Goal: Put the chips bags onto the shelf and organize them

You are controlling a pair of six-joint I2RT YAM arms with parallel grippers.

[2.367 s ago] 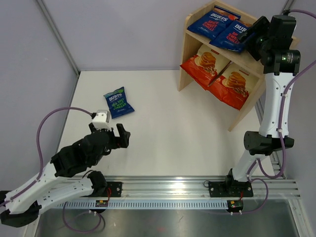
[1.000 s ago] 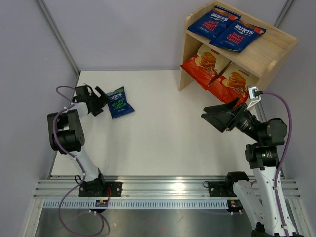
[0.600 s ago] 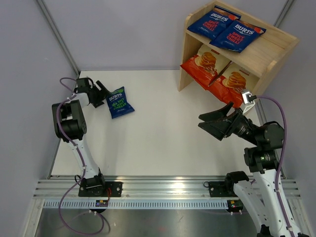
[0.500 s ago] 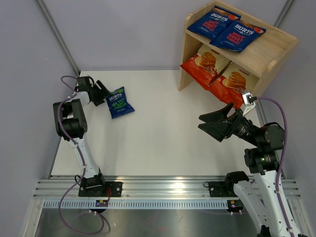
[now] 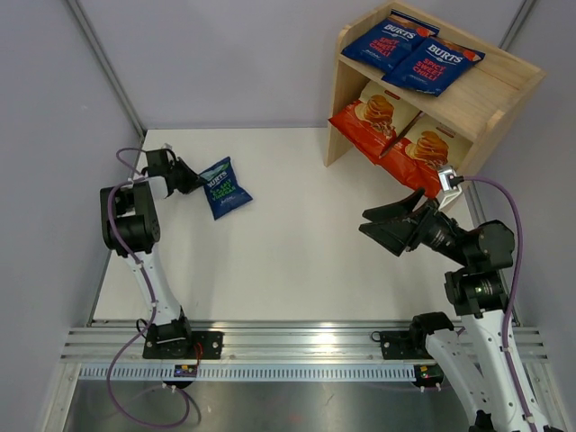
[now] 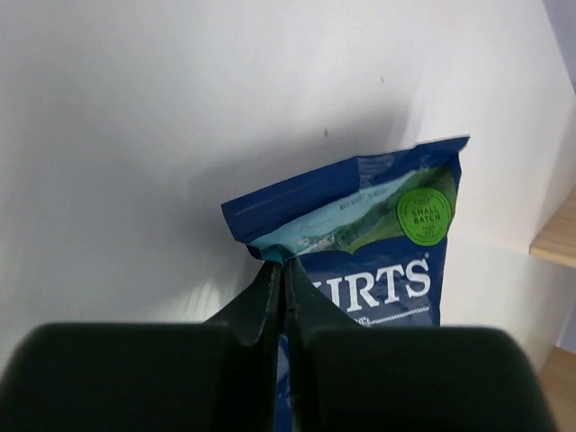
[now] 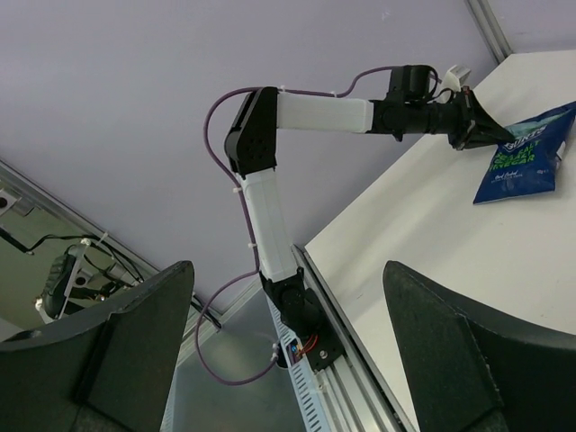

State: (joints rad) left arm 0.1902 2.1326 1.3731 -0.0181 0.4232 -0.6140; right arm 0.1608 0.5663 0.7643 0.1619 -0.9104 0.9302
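Green-lettered chips bag, dark blue, is marked "BURTS" and carries a green "SMALL BATCH" disc. It is found at the far left of the tabletop. Its sealed edge is pinched by the left claw, whose fingers are pressed together on it. On the shelf at the far right, two red-lettered bags reading "BURTS" are laid on the top tier. Two orange-red bags are leaned below, their writing too small to read. The right claw is held spread above the tabletop, near the shelf.
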